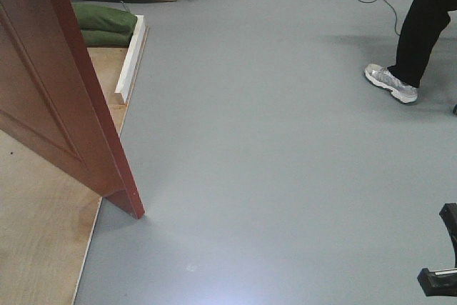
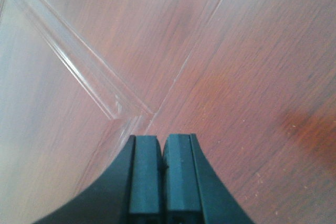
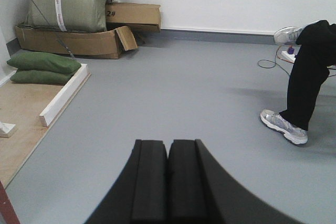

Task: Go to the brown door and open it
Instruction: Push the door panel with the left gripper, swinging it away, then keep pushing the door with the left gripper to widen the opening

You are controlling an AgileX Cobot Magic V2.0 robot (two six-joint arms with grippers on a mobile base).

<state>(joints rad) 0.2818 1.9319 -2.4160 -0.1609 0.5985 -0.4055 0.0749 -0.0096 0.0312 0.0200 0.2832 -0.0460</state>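
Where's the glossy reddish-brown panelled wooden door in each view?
Exterior front: glossy reddish-brown panelled wooden door along the left edge.
Left wrist: fills the frame behind the left gripper.
Right wrist: only a red-brown sliver, bottom-left corner, likely its edge.
Shared landmark: long white board, front and right-wrist views only.

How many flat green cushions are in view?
2: the upper green cushion lies on the lower green cushion, beside the white beam. The brown door may hide others.

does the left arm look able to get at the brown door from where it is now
Probably yes: the brown door fills the left wrist view right ahead of the left gripper, which is shut, with nothing between them. Whether the tips touch the wood cannot be told.
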